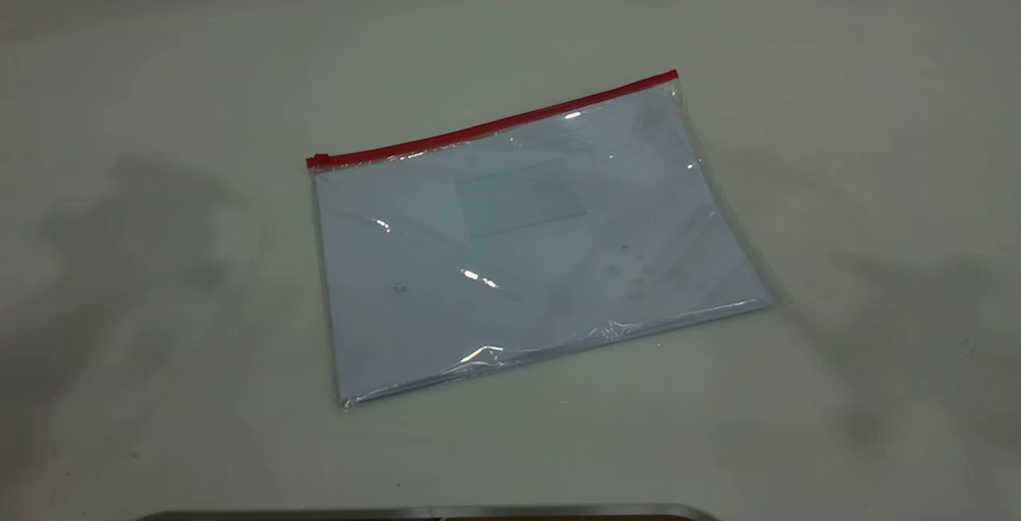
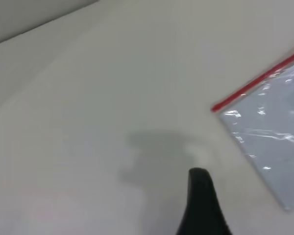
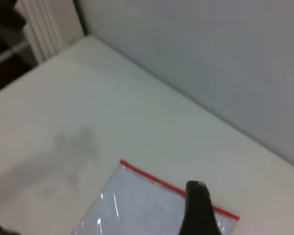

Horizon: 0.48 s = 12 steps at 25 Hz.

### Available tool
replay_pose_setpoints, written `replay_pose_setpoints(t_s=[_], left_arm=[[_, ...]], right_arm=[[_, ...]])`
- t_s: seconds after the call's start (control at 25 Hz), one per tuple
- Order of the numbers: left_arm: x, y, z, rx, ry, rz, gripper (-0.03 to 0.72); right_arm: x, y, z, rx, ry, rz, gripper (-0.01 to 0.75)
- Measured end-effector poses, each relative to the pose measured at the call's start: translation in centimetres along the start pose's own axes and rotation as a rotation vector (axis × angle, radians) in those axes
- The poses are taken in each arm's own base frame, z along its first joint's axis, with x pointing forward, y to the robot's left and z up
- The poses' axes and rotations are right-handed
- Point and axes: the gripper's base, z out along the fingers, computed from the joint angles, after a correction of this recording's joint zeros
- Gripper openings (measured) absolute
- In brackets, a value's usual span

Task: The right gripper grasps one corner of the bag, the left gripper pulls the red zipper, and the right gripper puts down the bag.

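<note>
The bag (image 1: 526,242) lies flat on the table, a clear pouch with white sheets inside. The red zipper (image 1: 494,126) runs along its far long edge, with the slider tab (image 1: 317,160) at the left end. The corner of the bag (image 1: 675,78) at the strip's right end lies free. Neither gripper shows in the exterior view. The left gripper (image 2: 202,196) hovers over bare table, apart from the bag (image 2: 274,142) and the zipper's end (image 2: 220,104). The right gripper (image 3: 198,205) hovers high above the bag (image 3: 132,205), in front of the zipper (image 3: 152,177).
The pale table (image 1: 159,66) stretches round the bag on all sides. A dark metal edge (image 1: 431,513) lies along the table's near side. A grey wall (image 3: 210,58) stands behind the table, with a white ribbed object (image 3: 44,29) past one table corner.
</note>
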Motion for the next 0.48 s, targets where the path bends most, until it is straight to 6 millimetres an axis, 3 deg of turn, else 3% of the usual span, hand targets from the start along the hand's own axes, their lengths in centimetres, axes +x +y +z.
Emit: replay_pose_setpoints(t_s=[0.2,0.32,0.48], left_arm=[[5.7,-1.1,-4.9,0.019,-0.068,-0.058,0.586],[9.9,-1.7,-6.7,0.018,-0.095,-0.101,0.586],[15.7,-2.6,-7.4,0.017,-0.11,-0.122,0.586]], right_arm=[[0.9,5.7,-6.1,0.057,-0.11,-0.01,0.575],[3.5,8.7,-8.4,0.084,-0.132,0.005,0.575],[8.2,11.3,-9.5,0.116,-0.115,0.047,0.575]])
